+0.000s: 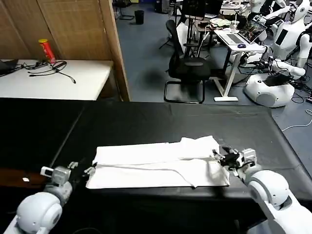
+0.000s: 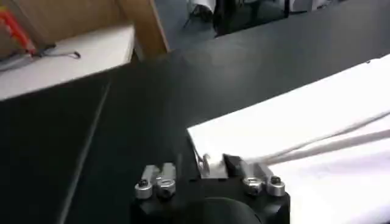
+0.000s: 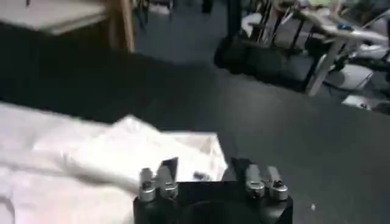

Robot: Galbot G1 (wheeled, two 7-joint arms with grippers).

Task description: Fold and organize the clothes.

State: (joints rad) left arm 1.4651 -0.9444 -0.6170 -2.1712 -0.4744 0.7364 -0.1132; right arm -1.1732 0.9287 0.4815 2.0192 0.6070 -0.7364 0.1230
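Although the T-shirt [image 1: 158, 163] already lies as a long white band across the lower middle of the head view, you should count it as partly folded: its sides look turned in, but the band seems not yet doubled over end to end, and a loose hump sits at its right end. Your left gripper [image 1: 84, 171] is at the band's left edge, and in the left wrist view [image 2: 210, 167] one finger appears to touch the cloth; the jaws are open and have not bitten on it. Your right gripper [image 1: 225, 158] is at the right end, also open. Beneath is a black table [image 1: 146, 122]. Beyond it, upper left, stand a white desk [image 1: 73, 80] with a red can [image 1: 47, 50] and a wooden partition [image 1: 83, 29]; upper right, an office chair [image 1: 187, 68] and other white robots [image 1: 282, 53].
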